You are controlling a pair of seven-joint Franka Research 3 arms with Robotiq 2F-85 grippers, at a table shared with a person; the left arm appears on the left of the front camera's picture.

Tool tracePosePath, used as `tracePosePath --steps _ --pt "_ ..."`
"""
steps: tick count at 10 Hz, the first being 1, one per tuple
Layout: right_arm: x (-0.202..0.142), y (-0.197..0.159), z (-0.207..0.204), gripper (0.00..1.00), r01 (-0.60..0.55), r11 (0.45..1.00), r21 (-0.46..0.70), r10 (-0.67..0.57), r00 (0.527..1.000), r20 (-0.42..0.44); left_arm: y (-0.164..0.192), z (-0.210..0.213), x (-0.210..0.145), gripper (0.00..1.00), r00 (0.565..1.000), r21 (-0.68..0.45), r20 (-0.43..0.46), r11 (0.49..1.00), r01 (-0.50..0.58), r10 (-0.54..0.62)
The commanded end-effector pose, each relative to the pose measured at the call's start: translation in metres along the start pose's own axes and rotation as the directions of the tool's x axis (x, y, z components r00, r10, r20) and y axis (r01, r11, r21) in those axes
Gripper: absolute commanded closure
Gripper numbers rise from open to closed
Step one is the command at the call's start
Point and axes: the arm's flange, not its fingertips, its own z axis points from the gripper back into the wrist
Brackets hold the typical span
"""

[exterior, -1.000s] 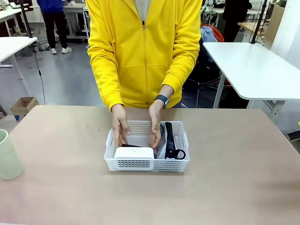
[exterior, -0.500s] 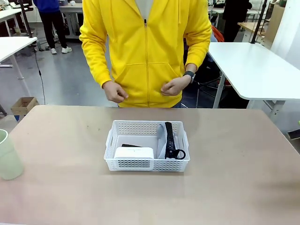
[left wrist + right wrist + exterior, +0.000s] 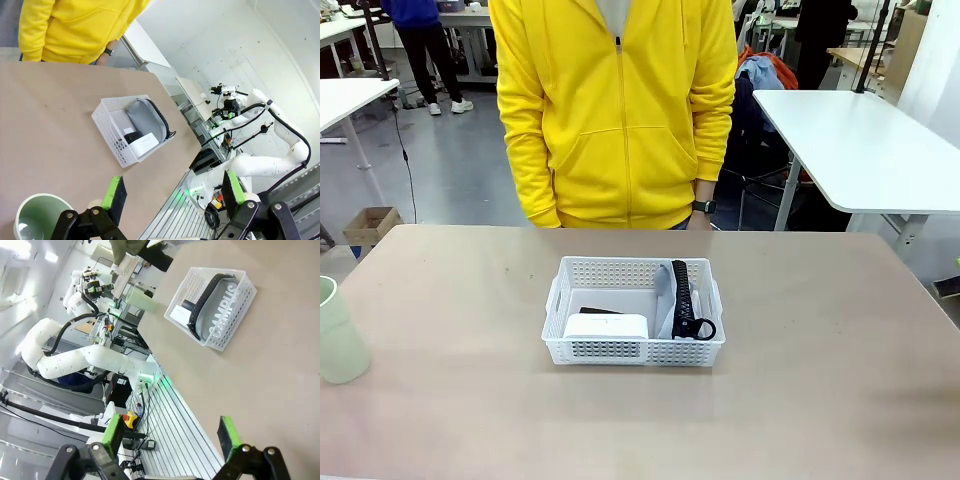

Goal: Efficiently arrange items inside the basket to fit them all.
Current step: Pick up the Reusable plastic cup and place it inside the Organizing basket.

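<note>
At the middle of the table (image 3: 820, 400) sits the basket (image 3: 634, 352), already holding three of the items; the white box (image 3: 606, 326) lies against its near wall on the robot's left half, the black stapler (image 3: 600, 311) shows as a dark sliver just behind that box, and the grey pouch (image 3: 665, 290) stands on edge along the right wall, black band and loop uppermost. The pale green cup (image 3: 338, 345) is outside, upright, well apart from the basket on the robot's left. Beyond the basket's far side the person (image 3: 620, 110) stands with arms hanging, hands off the table.

From the left wrist, the left gripper (image 3: 173, 192) hangs spread wide and empty, with the cup (image 3: 37, 220) close under its left-hand finger and the basket (image 3: 112, 132) farther off; the pouch (image 3: 145, 122) and box (image 3: 143, 143) show inside it. The right gripper (image 3: 171, 435) is likewise parted, grasping nothing, well back from the basket (image 3: 227, 320).

By my reading the packing is nearly finished, and the step in hand is getting the cup in. The left arm looks the natural choice (it is much the nearer); it would need to close on the cup's wall or rim, carry it across to the basket, and set it in the bare floor between the far wall and the box. That gap seems tight; the cup may catch the pouch or ride up on the stapler, so a nudge of the box or pouch could be needed.
</note>
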Motion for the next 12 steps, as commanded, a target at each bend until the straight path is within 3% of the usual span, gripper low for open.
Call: tracePosePath --steps 1,4,5,7,10,12 --pt "0.002 0.003 -0.001 0.00 0.021 1.000 0.016 -0.021 1.000 0.014 -0.003 0.000 0.002 0.00 1.000 -0.016 0.013 1.000 0.004 -0.003" --pt "0.002 0.003 -0.001 0.00 0.021 1.000 0.016 -0.021 1.000 0.014 0.000 0.000 0.000 0.00 1.000 0.000 0.000 1.000 0.000 0.000" --pt "0.002 0.003 -0.001 0.00 0.021 1.000 0.016 -0.021 1.000 0.014 -0.003 -0.005 0.013 0.00 0.995 0.016 -0.078 0.997 0.071 -0.069" --pt "0.002 0.003 -0.001 0.00 0.021 1.000 0.016 -0.021 1.000 0.014 0.003 0.003 0.008 0.00 0.981 0.058 -0.129 0.987 0.150 -0.142" --pt "0.002 0.003 -0.001 0.00 0.021 1.000 0.016 -0.021 1.000 0.014 0.015 0.049 -0.002 0.00 0.998 0.053 -0.058 0.999 0.006 -0.003" --pt "0.002 0.003 -0.001 0.00 0.021 1.000 0.016 -0.021 1.000 0.014 0.024 0.096 -0.016 0.00 1.000 0.071 -0.019 0.997 0.026 -0.025"
